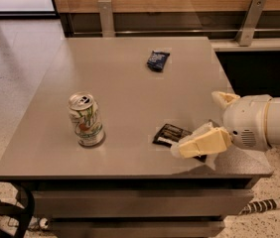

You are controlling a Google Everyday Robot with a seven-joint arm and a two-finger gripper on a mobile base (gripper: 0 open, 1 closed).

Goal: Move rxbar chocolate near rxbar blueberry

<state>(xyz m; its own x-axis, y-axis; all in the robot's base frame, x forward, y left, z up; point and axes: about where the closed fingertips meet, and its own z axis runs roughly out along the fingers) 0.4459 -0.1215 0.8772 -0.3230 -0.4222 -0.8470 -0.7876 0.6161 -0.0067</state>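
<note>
The rxbar chocolate (170,134), a flat black wrapper with white lettering, lies near the table's front right. My gripper (197,125) reaches in from the right and is open and empty. Its lower cream finger (202,143) lies low over the bar's right end and hides it. The other finger (224,99) stands farther back, clear of the bar. The rxbar blueberry (158,60), a small navy-blue crinkled wrapper, lies at the far middle of the table, well away from the black bar.
A white and green drink can (86,119) stands upright at the front left of the grey table (115,83). A rail with metal posts (107,17) runs behind the table. The table's right edge is beside my arm (266,122).
</note>
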